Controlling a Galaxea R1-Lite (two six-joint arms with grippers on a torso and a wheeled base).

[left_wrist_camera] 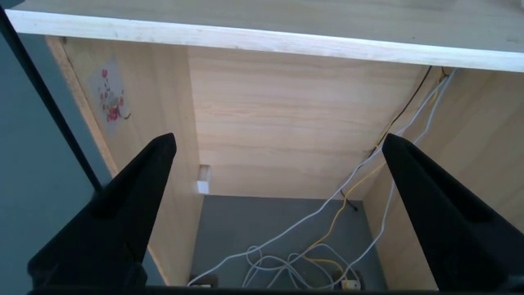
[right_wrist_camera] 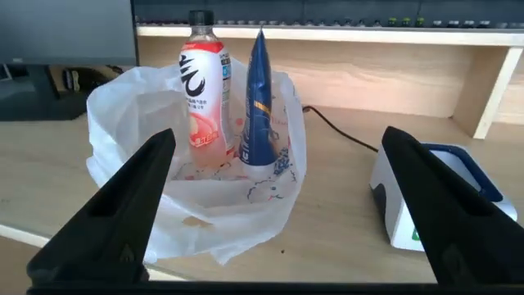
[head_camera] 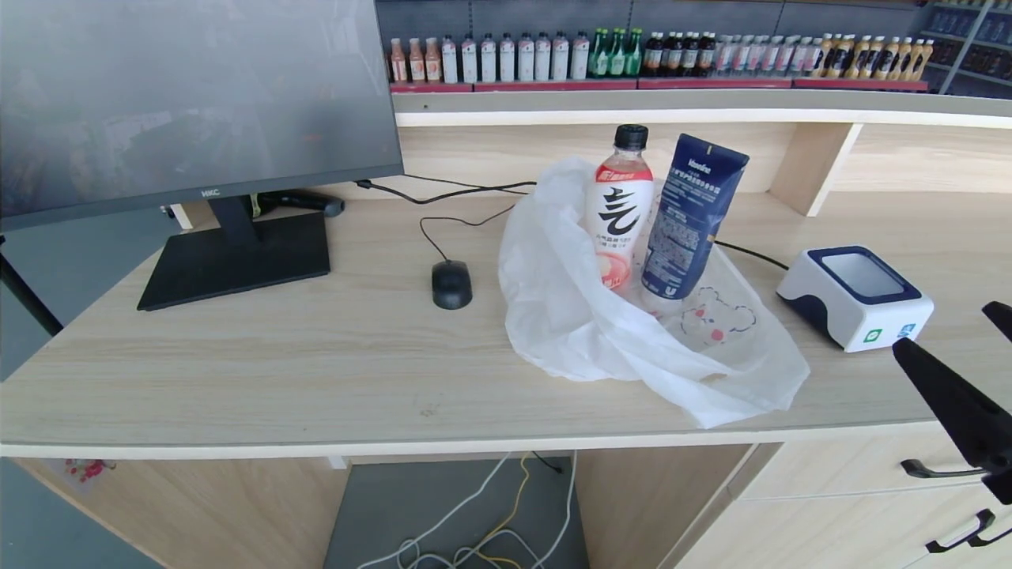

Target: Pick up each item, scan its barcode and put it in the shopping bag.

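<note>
bag [head_camera: 585, 332]: white plastic, crumpled open on the counter [head_camera: 316, 356], holding 2 items.
bottle [head_camera: 622, 213]: pink-and-white, black cap, upright in the bag.
tube [head_camera: 690, 217]: dark blue, cap-down, just beside the bottle, perhaps touching it.
scanner [head_camera: 858, 296]: white-and-blue box, near the bag.

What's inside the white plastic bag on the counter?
A drink bottle and a dark blue tube stand side by side inside the shopping bag. The bag's crumpled folds hide parts of its floor, so anything lying flat down there cannot be seen.
</note>
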